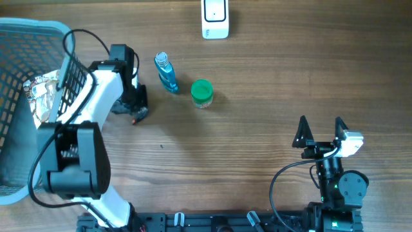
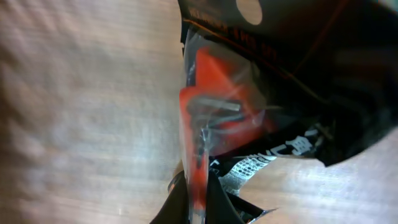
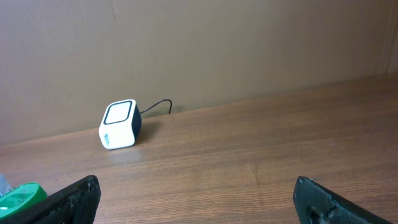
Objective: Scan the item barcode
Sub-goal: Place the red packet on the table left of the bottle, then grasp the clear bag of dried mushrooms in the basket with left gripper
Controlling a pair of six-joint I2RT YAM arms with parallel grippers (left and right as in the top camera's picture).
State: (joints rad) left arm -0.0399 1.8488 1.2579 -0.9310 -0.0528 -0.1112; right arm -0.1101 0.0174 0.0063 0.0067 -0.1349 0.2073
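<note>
As the item is already clamped, the pick-up stage is judged complete. On inspection, the left gripper (image 1: 136,111) is pressed together on a blister pack (image 2: 217,124): black card backing, clear bubble, orange tool inside. The left wrist view shows the pack's lower end pinched between the jaws at 6 o'clock of the frame. A strip of printed bars, taken to be the barcode (image 2: 245,168), lies at 5 o'clock of the orange part.

Location: from overhead, the pack sits at the gripper tip, toward 9 o'clock of the table (image 1: 257,148). Whether it rests on the wood or hangs just above cannot be told.

The scanner (image 1: 215,19), a white unit, stands at the table's 12 o'clock edge, well apart from the pack and at about 1 o'clock from it. No scan is evident, as the barcode is nowhere near the scanner.

2 obstacles noted: a blue bottle (image 1: 166,72) at 1 o'clock of the gripper, and a green-lidded jar (image 1: 201,92) between 2 and 3 o'clock, both near the direct route.

The right gripper (image 1: 320,132) is spread wide and empty at 4 o'clock, idle. A basket (image 1: 32,26) at the 9 o'clock edge holds foil-wrapped goods.

Outstanding, in my judgement: lift, carry past the bottle, turn the barcode toward the scanner and present it. Roughly 1 stage of 3 is done.
</note>
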